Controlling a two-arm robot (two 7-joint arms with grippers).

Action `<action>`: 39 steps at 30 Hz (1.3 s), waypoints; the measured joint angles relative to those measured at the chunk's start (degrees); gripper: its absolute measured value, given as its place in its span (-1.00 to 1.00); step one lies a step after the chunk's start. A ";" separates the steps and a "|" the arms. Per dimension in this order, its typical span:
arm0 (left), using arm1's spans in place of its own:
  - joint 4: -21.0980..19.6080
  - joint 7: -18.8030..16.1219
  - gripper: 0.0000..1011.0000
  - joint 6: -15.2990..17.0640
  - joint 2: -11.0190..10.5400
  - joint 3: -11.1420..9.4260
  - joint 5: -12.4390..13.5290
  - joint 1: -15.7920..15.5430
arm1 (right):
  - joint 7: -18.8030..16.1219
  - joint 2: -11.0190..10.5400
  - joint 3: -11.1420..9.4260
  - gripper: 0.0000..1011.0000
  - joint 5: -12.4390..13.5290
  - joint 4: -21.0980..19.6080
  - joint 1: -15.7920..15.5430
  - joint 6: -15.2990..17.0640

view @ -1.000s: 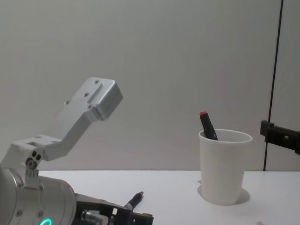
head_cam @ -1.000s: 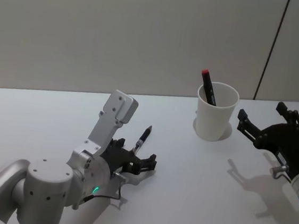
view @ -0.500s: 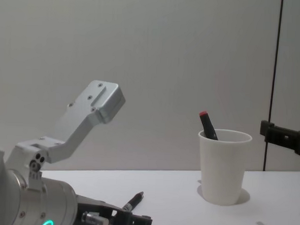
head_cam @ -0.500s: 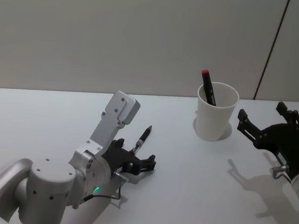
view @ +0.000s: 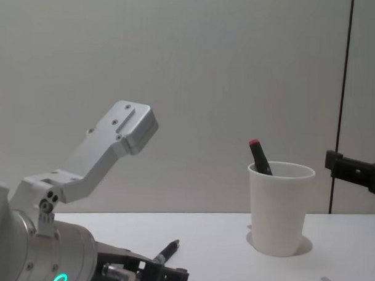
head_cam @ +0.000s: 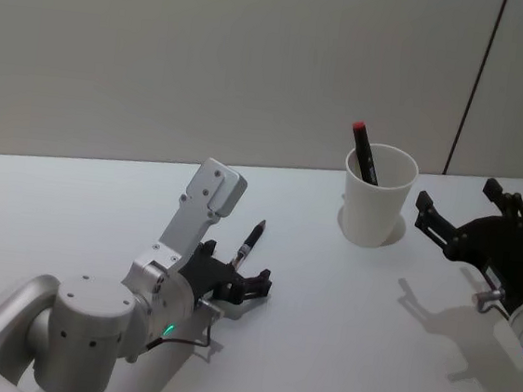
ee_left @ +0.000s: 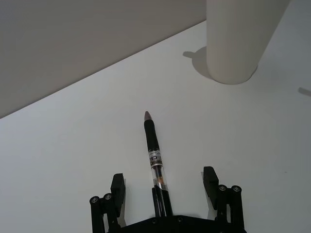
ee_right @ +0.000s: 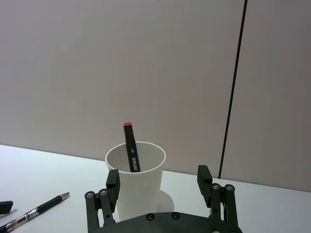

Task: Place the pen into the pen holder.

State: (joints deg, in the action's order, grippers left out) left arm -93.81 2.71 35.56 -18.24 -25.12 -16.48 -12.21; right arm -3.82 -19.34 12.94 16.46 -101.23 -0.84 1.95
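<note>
table (head_cam: pixel 321 343): white, matte | wall (head_cam: pixel 211 50): plain grey, dark vertical seam (head_cam: pixel 474 87) at right | pen (head_cam: pixel 251 237): flat on table, left of centre, tail between jaws | left gripper (head_cam: pixel 240 267): low, near-left, jaws wide, clear of pen | cup (head_cam: pixel 375 208): far right, upright, red-capped marker (head_cam: pixel 364 151) inside | right gripper (head_cam: pixel 458 198): right of cup, jaws wide

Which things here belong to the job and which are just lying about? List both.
Job: pen, lying on the table; cup, upright; left gripper, jaws open astride the pen's near end.
Just there: red-capped marker, already in the cup; right gripper, open, idle right of the cup.
</note>
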 joint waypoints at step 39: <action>0.21 0.19 -0.73 0.35 0.14 0.03 0.75 -0.13 | 0.00 0.00 0.00 0.98 0.00 0.00 0.00 0.00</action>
State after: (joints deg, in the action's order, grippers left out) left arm -93.60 2.90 35.91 -18.10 -25.09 -15.73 -12.33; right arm -3.83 -19.33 12.94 16.46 -101.23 -0.84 1.95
